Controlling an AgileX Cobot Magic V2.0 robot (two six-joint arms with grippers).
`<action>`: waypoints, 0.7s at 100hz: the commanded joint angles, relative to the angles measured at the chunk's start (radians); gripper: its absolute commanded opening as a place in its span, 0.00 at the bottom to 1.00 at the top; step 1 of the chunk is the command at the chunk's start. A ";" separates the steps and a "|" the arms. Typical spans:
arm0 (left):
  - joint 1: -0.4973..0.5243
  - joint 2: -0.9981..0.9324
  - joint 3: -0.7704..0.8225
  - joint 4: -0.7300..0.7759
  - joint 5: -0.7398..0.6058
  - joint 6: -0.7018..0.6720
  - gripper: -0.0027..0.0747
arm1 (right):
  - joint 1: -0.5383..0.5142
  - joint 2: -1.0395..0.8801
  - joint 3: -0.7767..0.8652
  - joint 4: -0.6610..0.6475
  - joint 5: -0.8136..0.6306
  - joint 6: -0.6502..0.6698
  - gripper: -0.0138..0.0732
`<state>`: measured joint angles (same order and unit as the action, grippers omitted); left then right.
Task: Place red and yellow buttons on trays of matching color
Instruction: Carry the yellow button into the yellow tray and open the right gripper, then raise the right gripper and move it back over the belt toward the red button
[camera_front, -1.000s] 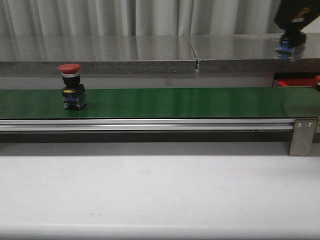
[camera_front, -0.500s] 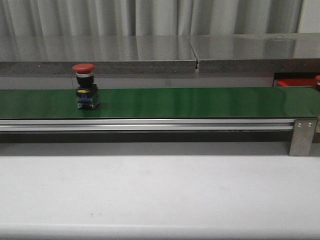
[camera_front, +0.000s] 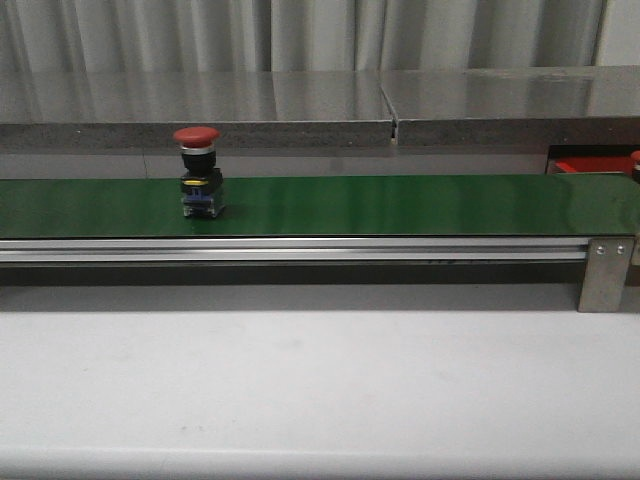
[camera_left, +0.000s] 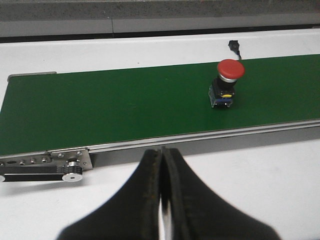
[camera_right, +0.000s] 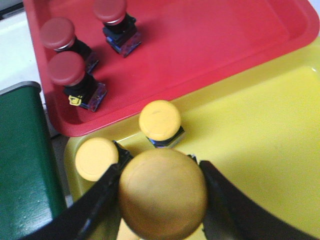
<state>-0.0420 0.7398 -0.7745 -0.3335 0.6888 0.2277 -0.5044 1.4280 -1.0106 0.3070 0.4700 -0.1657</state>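
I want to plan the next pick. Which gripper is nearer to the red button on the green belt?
Left. The left gripper is beside the belt, facing the red button. The right gripper holds a yellow button over the yellow tray.

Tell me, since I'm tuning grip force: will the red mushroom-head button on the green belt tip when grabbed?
Probably rigid: the red mushroom-head button looks like hard plastic. Likely top-heavy, its wide cap over a narrower black-and-blue base, so a push up high may topple it on the green conveyor belt. Its rounded cap could slip.
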 joint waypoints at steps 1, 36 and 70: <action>-0.008 -0.004 -0.027 -0.018 -0.060 -0.002 0.01 | -0.011 -0.023 -0.011 0.019 -0.097 0.005 0.23; -0.008 -0.004 -0.027 -0.018 -0.060 -0.002 0.01 | -0.011 0.129 0.001 0.023 -0.144 0.005 0.23; -0.008 -0.004 -0.027 -0.018 -0.060 -0.002 0.01 | -0.011 0.213 0.001 0.025 -0.143 0.005 0.31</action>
<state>-0.0420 0.7398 -0.7745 -0.3335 0.6888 0.2277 -0.5084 1.6669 -0.9863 0.3211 0.3716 -0.1615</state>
